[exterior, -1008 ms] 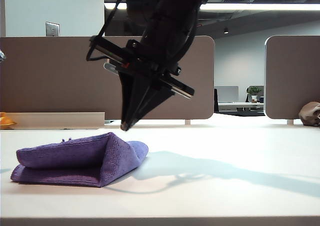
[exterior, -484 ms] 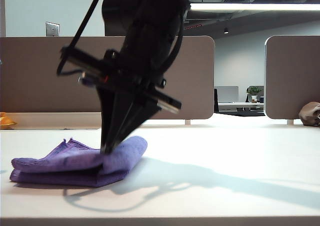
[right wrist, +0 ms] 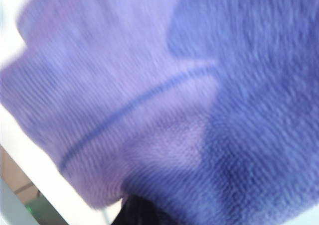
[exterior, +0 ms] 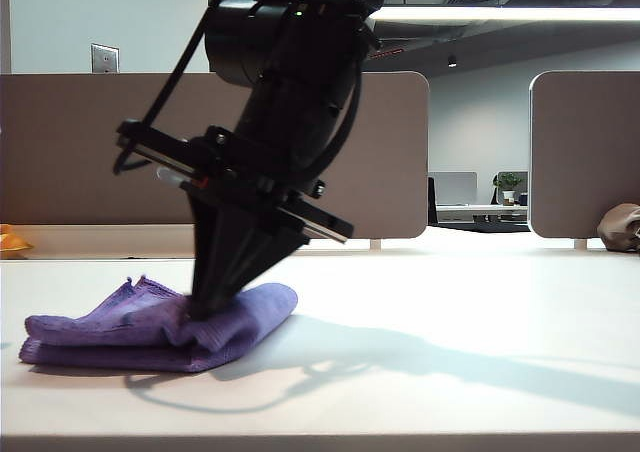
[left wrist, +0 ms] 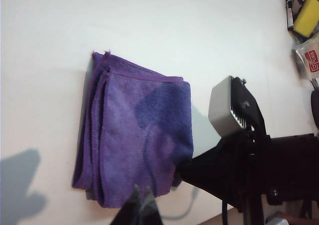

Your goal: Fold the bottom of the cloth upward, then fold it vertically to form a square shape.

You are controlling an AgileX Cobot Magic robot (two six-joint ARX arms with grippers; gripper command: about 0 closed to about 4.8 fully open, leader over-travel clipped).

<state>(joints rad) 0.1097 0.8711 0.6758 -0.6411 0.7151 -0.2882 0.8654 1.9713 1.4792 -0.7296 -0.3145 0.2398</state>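
Note:
The purple cloth [exterior: 110,327] lies folded in layers on the white table, at the left of the exterior view. My right gripper [exterior: 203,307] has reached across to it. Its jaws are shut and its tip presses down on the cloth's top layer near the rounded fold. In the right wrist view the cloth [right wrist: 199,85] fills the frame, blurred, with the dark right gripper [right wrist: 144,212] against it. The left wrist view shows the cloth [left wrist: 134,135] from above. My left gripper [left wrist: 142,191] hangs over its near edge, shut and empty, apart from the cloth.
A brown lumpy object [exterior: 620,227] sits at the far right of the table and something orange [exterior: 12,242] at the far left. Grey dividers [exterior: 100,152] stand behind. A yellow block [left wrist: 308,16] and a packet [left wrist: 310,58] lie beyond the cloth.
My right gripper has come down and to the left, from above the cloth's raised fold onto the cloth. The fold that stood up is now pressed flatter.

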